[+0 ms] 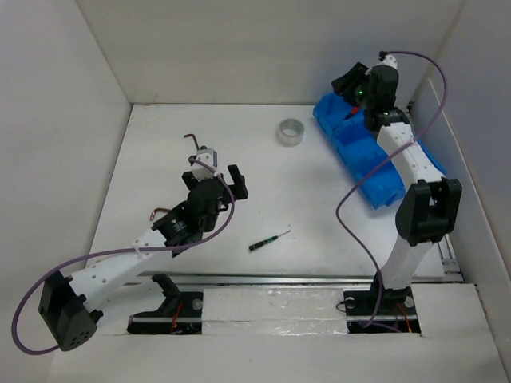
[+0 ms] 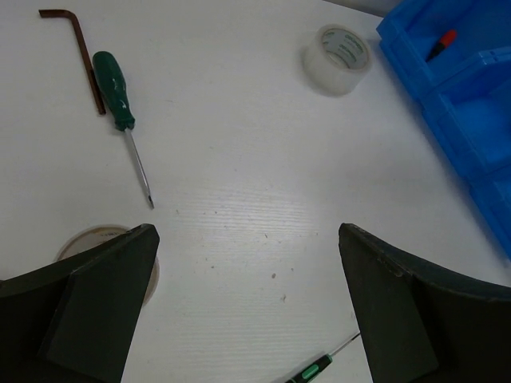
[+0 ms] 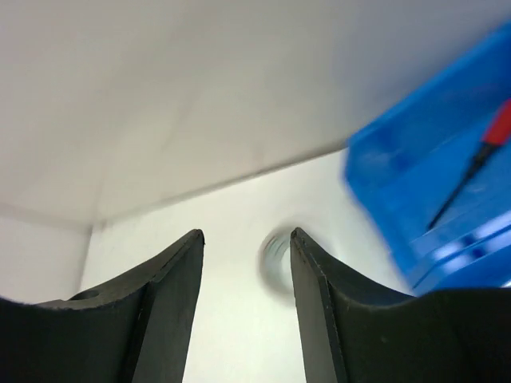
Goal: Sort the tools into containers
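While both arms' jaws gape empty, only the left wrist view shows the green screwdriver

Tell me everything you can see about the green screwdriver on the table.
The green screwdriver has a dark green, plastic-looking handle with a waisted grip and a thin bare metal shaft ending in a small tip. It lies flat on the white table, its handle alongside the long arm of a brown hex key, seemingly touching it. Nothing grips it.
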Controlling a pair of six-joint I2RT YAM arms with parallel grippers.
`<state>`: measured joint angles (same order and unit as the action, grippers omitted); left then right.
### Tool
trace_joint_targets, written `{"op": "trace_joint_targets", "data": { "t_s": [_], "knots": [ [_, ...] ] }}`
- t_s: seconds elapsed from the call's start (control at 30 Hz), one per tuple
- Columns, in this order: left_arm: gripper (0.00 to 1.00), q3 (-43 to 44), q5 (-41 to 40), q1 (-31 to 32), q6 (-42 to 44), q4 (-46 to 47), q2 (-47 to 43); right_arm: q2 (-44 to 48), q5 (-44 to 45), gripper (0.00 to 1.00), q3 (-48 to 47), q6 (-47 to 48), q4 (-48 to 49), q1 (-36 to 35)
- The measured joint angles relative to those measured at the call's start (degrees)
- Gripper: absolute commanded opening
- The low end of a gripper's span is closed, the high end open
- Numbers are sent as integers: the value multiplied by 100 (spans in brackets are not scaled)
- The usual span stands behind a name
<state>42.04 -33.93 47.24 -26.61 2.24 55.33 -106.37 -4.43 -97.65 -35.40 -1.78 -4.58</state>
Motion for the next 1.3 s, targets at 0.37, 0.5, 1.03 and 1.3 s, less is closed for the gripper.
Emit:
{"op": "trace_joint_targets", "data": {
  "t_s": [0.37,0.5,1.03,1.3],
  "knots": [
    [96,0,-286,-492,-767,-267,-9,1681,555,77,2966,1530,-1161,-2872],
    [98,0,-507,-949,-1287,-507,-118,2127,651,88,3797,1593,-1344,-3624],
    [99,-273,-173,-1097,-1714,-483,-990,2575,1213,88,4144,2330,-2096,-5403],
    [99,-330,-101,-1078,-1690,-466,-1117,2009,1196,88,3950,2498,-2144,-5700]
  ]
}}
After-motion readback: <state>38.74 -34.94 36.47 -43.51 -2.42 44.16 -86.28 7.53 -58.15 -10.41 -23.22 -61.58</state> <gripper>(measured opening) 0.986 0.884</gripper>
